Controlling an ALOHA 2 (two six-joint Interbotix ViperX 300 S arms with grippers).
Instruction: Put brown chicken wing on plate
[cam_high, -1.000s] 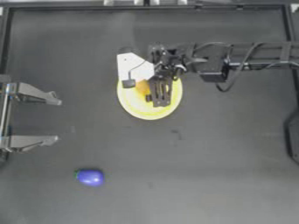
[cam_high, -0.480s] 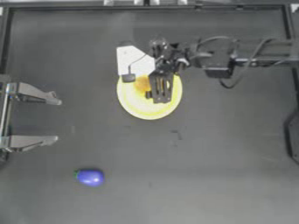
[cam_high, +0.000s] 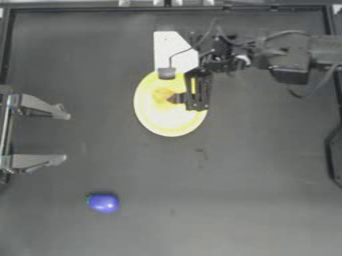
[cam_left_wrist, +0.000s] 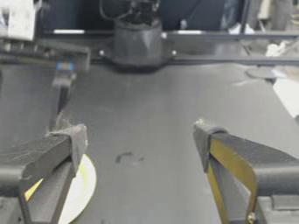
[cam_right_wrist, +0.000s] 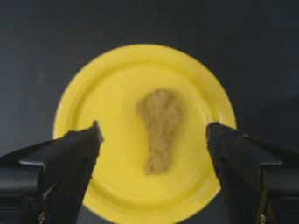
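The small lumpy golden-brown chicken wing (cam_right_wrist: 159, 129) lies flat on the large pale-yellow round plate (cam_right_wrist: 111, 87), near the plate's middle, touching nothing but the plate's surface. In the right wrist view it reads as a drumstick-like piece, broader at one end and tapering to the other. In the top view the wing (cam_high: 162, 95) sits on the part of the plate (cam_high: 160, 122) nearer the bench's far edge, and the plate itself rests on the dark bench (cam_high: 254, 190) a little toward the far edge from the centre.

The right hand (cam_high: 179, 98) reaches in from the bench's right side and hangs above the plate, just beside the wing. Its two dark fingers (cam_right_wrist: 73, 153) are spread wide apart, one on either side of the wing, and neither touches it; the hand is released and holds nothing.

The left hand (cam_high: 63, 135) is parked by the bench's left edge, well apart from the plate, with its fingers (cam_left_wrist: 58, 148) spread open and nothing between them. In the left wrist view a sliver of the yellow plate shows past one finger.

A white flat card-like piece (cam_high: 172, 50) is part of the right arm's wrist and is held above the plate's far edge. A small round blue-purple object (cam_high: 103, 203) sits alone toward the bench's near-left corner, well apart from the plate and both hands.
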